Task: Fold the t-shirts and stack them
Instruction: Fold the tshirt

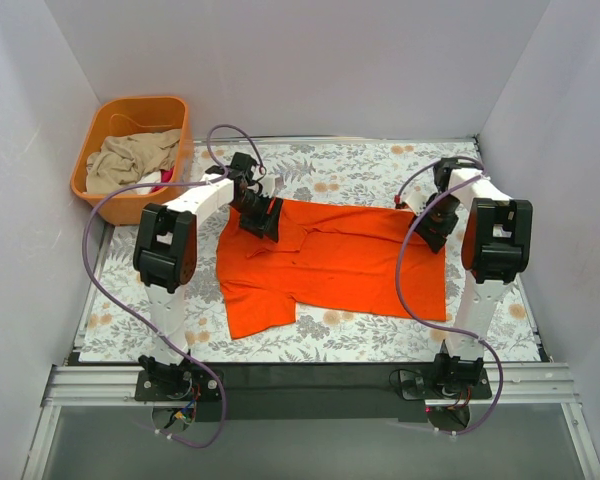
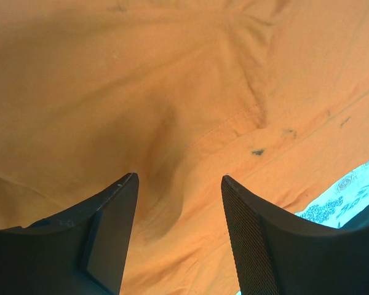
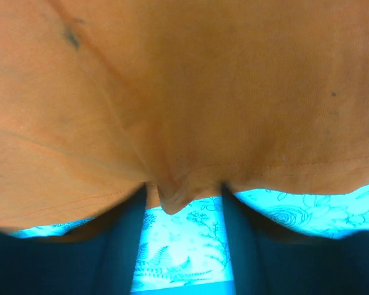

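A bright orange-red t-shirt (image 1: 330, 260) lies spread on the floral tablecloth (image 1: 360, 335), one sleeve hanging toward the front left. My left gripper (image 1: 263, 216) is low over its far left part. In the left wrist view the gripper (image 2: 179, 178) is open and empty, with wrinkled orange cloth (image 2: 141, 74) filling the view. My right gripper (image 1: 435, 226) is at the shirt's far right edge. In the right wrist view the gripper (image 3: 183, 187) has its fingers apart. The shirt's hem (image 3: 203, 74) lies over the fingertips, and a small fold hangs between them.
An orange plastic tub (image 1: 140, 101) stands at the back left off the cloth, holding crumpled beige cloth (image 1: 130, 158) and a bit of pink. Grey walls close in the left, right and back. The arm bases sit on the black rail at the near edge.
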`<state>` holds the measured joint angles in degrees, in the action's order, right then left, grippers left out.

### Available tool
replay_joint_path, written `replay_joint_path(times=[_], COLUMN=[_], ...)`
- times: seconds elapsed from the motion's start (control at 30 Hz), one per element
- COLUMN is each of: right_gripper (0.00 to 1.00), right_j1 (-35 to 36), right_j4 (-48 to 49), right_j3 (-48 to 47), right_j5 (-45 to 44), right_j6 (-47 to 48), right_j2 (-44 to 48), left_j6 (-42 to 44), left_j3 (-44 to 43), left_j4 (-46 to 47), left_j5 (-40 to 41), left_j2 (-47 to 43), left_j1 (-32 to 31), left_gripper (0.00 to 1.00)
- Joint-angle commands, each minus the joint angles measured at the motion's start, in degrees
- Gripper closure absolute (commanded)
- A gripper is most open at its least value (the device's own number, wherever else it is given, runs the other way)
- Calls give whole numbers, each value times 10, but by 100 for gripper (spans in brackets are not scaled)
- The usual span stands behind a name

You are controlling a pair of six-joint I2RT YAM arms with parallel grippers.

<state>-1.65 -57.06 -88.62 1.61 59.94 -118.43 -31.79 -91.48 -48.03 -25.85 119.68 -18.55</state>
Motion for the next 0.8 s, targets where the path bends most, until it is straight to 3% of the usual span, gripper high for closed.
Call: replay_joint_path(times=[0.0, 0.03, 0.1, 0.2, 0.3, 0.37, 0.6, 0.77], right_gripper=[47, 35, 34, 40, 58, 64, 69, 68], right_j1=[-5, -5, -5, -5, 0, 3, 7, 7], right_j4=[-37, -45, -65, -68, -70, -70, -46, -24], right_j3=[-36, -51, -108, -168, -196, -198, -212, -284], right_j5=[27, 44, 90, 134, 137, 132, 84, 42], right_j6=[46, 41, 14, -49, -103, -114, -152, -187], right_j2=[33, 33, 29, 2, -53, -72, -137, -199], left_j6=[5, 5, 1, -9, -28, -36, -55, -56], left_j3=[-33, -47, -54, -68, -86, -98, -103, -114], left_j4=[3, 6, 23, 45, 59, 67, 83, 94], left_j5=[8, 11, 12, 19, 33, 40, 71, 85], left_j2=[-52, -45, -38, -7, 24, 36, 71, 100], left_j1=[4, 4, 5, 5, 6, 6, 9, 28], left_gripper=[47, 47, 47, 48, 50, 51, 55, 55])
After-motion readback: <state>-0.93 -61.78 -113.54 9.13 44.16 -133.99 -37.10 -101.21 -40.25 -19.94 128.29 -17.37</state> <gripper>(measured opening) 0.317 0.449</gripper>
